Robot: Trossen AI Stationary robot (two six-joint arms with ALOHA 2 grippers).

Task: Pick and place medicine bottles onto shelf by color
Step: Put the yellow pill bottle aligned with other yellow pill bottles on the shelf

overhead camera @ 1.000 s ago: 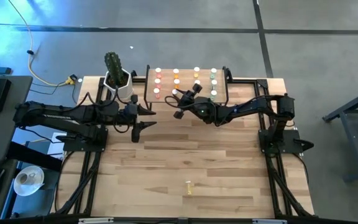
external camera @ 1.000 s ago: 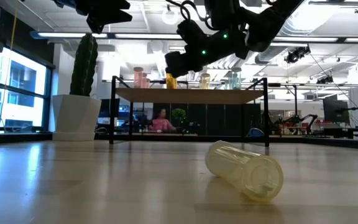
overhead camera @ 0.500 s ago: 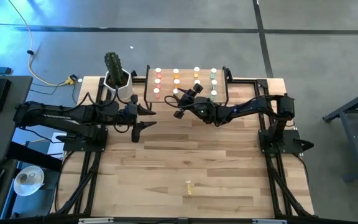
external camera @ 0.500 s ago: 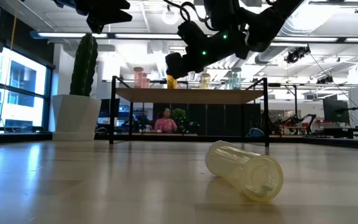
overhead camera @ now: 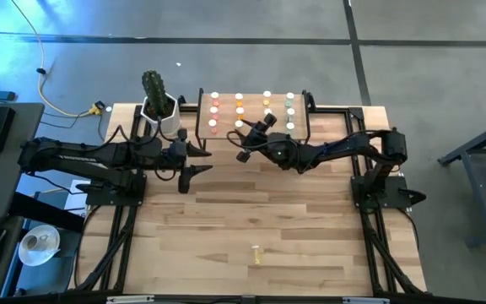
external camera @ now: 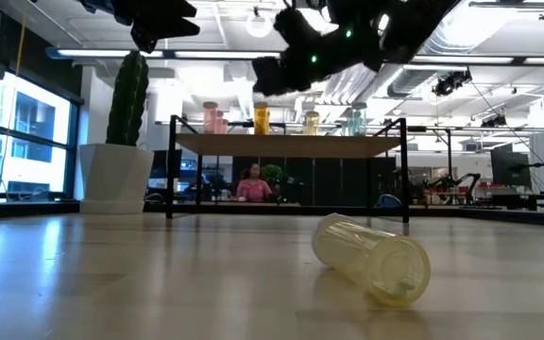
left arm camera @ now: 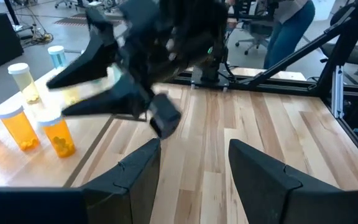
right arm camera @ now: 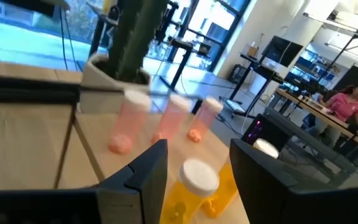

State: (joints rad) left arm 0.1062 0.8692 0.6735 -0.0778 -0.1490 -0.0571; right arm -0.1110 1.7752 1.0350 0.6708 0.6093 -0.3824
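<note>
The shelf (overhead camera: 304, 128) stands at the table's far middle, with medicine bottles upright on it in columns: pink (overhead camera: 213, 110), orange (overhead camera: 239, 108), yellow (overhead camera: 267, 105), green (overhead camera: 290, 108). My right gripper (overhead camera: 240, 139) hovers open over the shelf's near left part, above an orange bottle (external camera: 261, 118) that stands on the board; in the right wrist view that bottle (right arm camera: 196, 182) shows beyond the open fingers. A pale yellow bottle (external camera: 371, 257) lies on its side on the table's near middle (overhead camera: 257, 253). My left gripper (overhead camera: 202, 159) waits open, left of the shelf.
A white pot with a cactus (overhead camera: 160, 105) stands just left of the shelf. The arms' black frames run along both table sides. Bare wood lies between the shelf and the lying bottle. A person (external camera: 246, 184) sits in the room behind.
My right gripper has let go of the orange bottle and gone up, clear of it. The bottle now stands upright on the shelf in the orange column.
</note>
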